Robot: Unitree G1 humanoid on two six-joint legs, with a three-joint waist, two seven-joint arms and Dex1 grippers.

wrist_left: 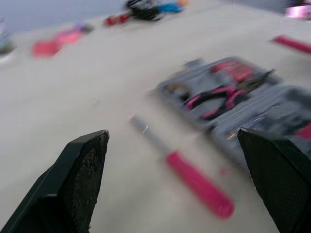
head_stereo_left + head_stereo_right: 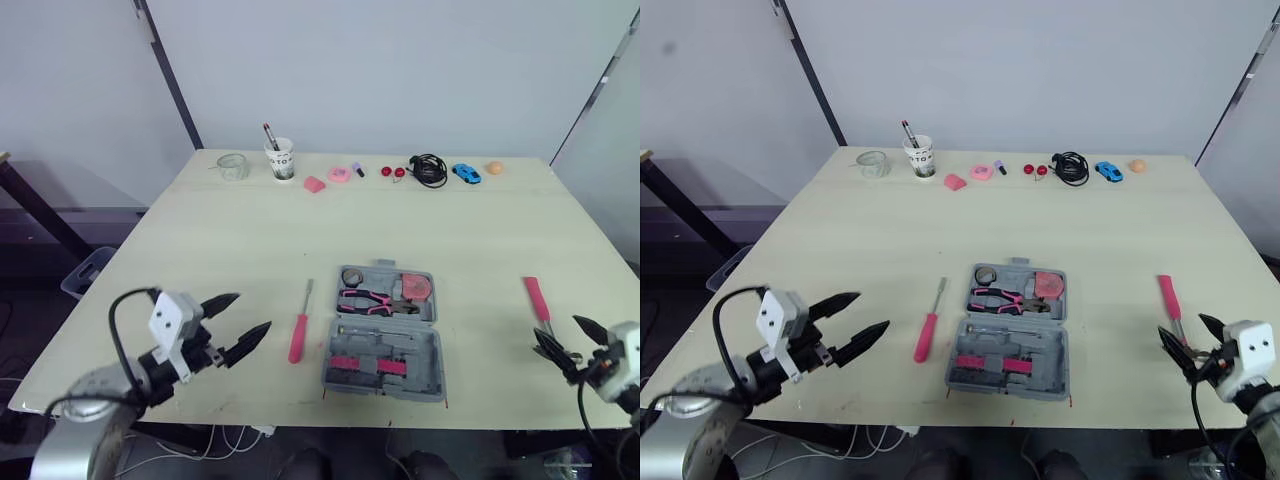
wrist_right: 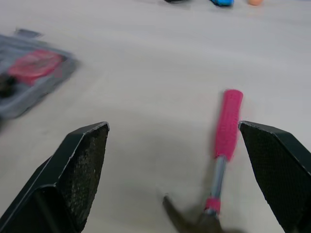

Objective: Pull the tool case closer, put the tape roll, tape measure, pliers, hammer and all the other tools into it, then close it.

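Note:
The grey tool case point(image 2: 385, 330) lies open near the table's front edge, with pink-handled pliers point(image 2: 375, 300), a tape roll point(image 2: 352, 277) and a pink tape measure point(image 2: 417, 288) in it. A pink-handled screwdriver point(image 2: 300, 325) lies on the table just left of the case. A pink-handled hammer point(image 2: 538, 303) lies at the right, head toward the front edge. My left gripper point(image 2: 240, 330) is open, left of the screwdriver. My right gripper point(image 2: 563, 338) is open, just in front of the hammer head point(image 3: 194, 218).
Along the far edge of the table point(image 2: 200, 240) stand a glass jar point(image 2: 233, 166), a paper cup with pens point(image 2: 281, 158), pink bits point(image 2: 326, 180), a black cable point(image 2: 428, 170), a blue toy car point(image 2: 466, 173) and an orange ball point(image 2: 494, 168).

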